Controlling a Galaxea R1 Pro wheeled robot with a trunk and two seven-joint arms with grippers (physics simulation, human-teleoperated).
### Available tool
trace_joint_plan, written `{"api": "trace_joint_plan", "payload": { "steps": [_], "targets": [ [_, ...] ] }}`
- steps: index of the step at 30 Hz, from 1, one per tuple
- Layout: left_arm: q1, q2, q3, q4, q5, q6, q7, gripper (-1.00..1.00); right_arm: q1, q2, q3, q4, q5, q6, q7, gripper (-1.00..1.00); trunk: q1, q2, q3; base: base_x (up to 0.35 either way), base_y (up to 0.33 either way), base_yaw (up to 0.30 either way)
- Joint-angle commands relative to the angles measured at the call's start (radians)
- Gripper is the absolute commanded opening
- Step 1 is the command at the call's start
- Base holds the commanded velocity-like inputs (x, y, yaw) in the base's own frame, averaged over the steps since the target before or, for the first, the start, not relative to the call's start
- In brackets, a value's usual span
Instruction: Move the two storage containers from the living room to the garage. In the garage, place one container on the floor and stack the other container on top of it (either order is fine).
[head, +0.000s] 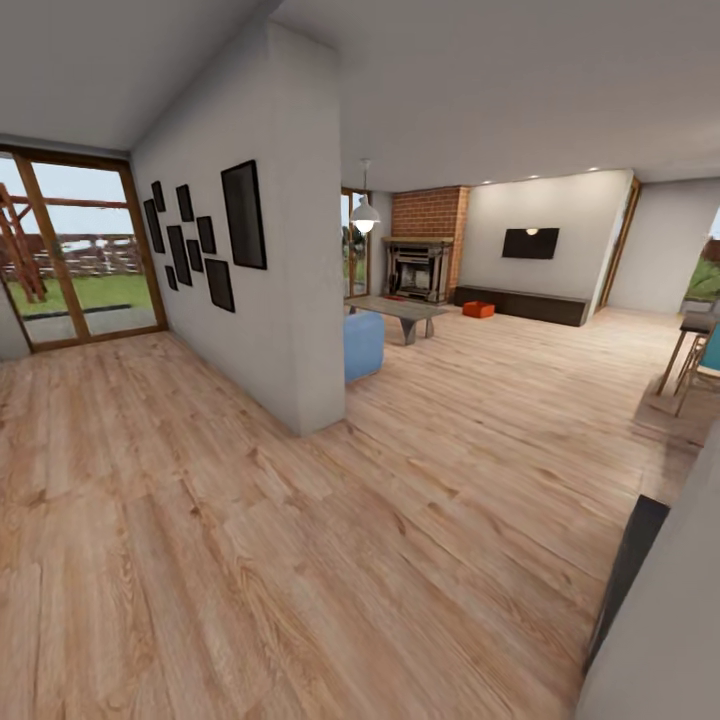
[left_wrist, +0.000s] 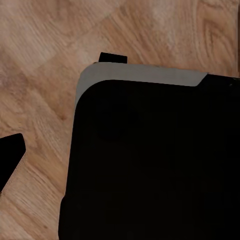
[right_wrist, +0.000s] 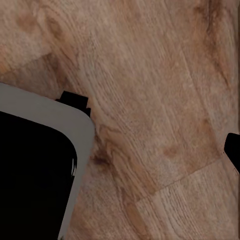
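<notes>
**Looking across the plank floor toward the far living room**

Facing into the house from my head camera, I see light wood plank flooring (head: 300, 560) filling the near half of the picture. A white partition wall (head: 290, 300) juts toward me at about 11 o'clock, hung with a cluster of black picture frames (head: 200, 240). Past it, at 9 o'clock, a glazed wood-framed door (head: 75, 250) opens on grass and a fence.

The living room lies beyond, around 12 to 1 o'clock. One red-orange storage container (head: 478, 309) sits on the plank floor there, small at this range, just in front of the long dark cabinet (head: 525, 305) and below the wall-mounted black TV (head: 530, 243). I can make out only one orange shape; whether it is one bin or two together I cannot tell. Left of it stand the brick column (head: 432, 215) with a fireplace (head: 415, 270), a low grey table (head: 400, 312), and the blue sofa (head: 363, 345) edge poking out from behind the partition. A pendant lamp (head: 365, 215) hangs above.

At 3 o'clock are chair legs and a table edge (head: 690, 350).

Both wrist cameras look down on plank flooring and a dark, grey-rimmed panel of the robot's body (left_wrist: 150, 165). I cannot tell whether either gripper's fingers are apart or together.
</notes>
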Motion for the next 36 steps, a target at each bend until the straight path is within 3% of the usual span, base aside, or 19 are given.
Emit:
{"api": "trace_joint_plan", "payload": {
  "steps": [1, 36],
  "targets": [
    [0.0, 0.0, 0.001, 0.0, 0.007, -0.001, 0.001, 1.0, -0.001, 0.001, 0.009, 0.003, -0.007, -0.005, -0.001, 1.0, 0.001, 0.0, -0.001, 0.323, 0.0, 0.0],
    [0.0, -0.001, 0.001, 0.0, 0.007, -0.001, 0.001, 1.0, 0.0, 0.014, 0.012, 0.003, 0.002, -0.015, -0.01, 1.0, 0.001, 0.0, -0.001, 0.323, 0.0, 0.0]
  ]
}}
